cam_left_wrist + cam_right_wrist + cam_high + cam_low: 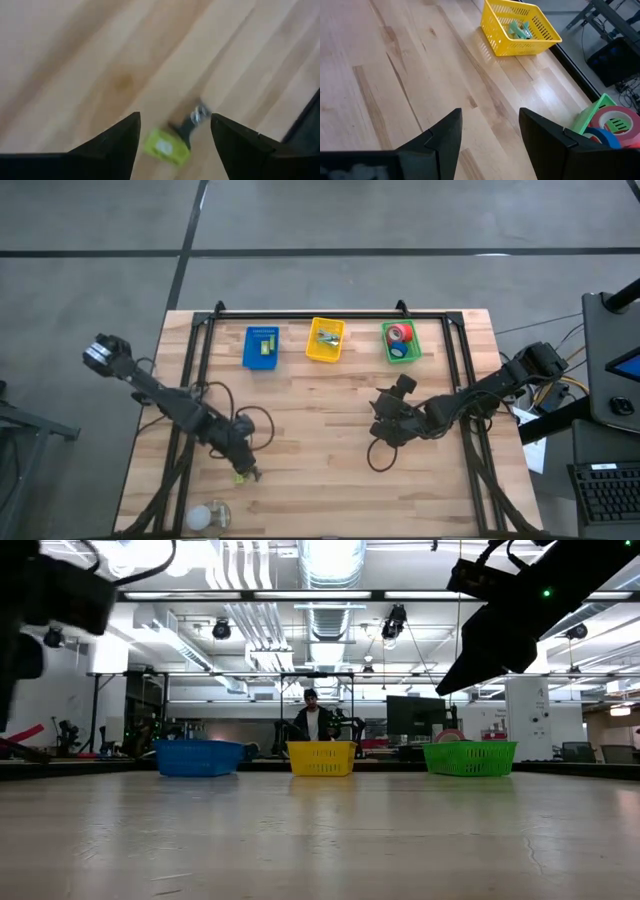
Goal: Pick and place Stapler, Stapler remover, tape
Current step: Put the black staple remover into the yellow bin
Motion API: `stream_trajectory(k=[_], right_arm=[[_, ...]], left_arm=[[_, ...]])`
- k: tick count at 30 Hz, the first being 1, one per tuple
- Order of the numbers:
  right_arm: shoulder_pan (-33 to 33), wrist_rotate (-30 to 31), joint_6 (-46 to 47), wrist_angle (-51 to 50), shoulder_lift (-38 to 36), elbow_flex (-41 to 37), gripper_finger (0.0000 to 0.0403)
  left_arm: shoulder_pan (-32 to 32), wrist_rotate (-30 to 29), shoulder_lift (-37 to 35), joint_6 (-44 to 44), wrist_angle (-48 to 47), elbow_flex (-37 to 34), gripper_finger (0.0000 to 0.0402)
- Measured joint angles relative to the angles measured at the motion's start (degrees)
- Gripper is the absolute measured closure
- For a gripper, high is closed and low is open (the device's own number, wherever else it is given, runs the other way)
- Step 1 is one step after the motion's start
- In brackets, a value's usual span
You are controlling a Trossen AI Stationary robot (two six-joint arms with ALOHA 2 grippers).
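Note:
A stapler, lime green with a dark part and a metal tip, lies flat on the wooden table near the front left; it also shows in the high view (240,476). My left gripper (175,117) is open just above it (246,468), one finger on either side, touching nothing. My right gripper (490,112) is open and empty above the table's middle right (383,418). Red and blue tape rolls (400,338) lie in the green basket (412,356); they also show in the right wrist view (612,125). A lime-green stapler (265,342) lies in the blue basket (250,358).
Three baskets stand in a row at the far edge: blue, yellow (312,352) with green staple removers (519,29), and green. A whitish round object (207,516) lies at the front left edge. A dark frame (330,314) borders the table. A person (313,718) stands behind the table.

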Motion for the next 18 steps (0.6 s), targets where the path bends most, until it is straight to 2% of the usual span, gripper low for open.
stream_trajectory(k=[5, 12, 18], right_arm=[[0.0, 0.0, 0.0, 0.0, 0.0, 0.0, 0.0211], [0.0, 0.1, -0.2, 0.0, 0.0, 0.0, 0.0211], [0.0, 0.1, -0.2, 0.0, 0.0, 0.0, 0.0211]], left_arm=[[-2.4, 4.7, 3.9, -5.2, 0.2, 0.0, 0.0157], [-2.7, 10.7, 10.5, -4.1, 4.7, 0.0, 0.0157], [-2.7, 11.2, 14.2, -1.2, 6.6, 0.7, 0.0157]])
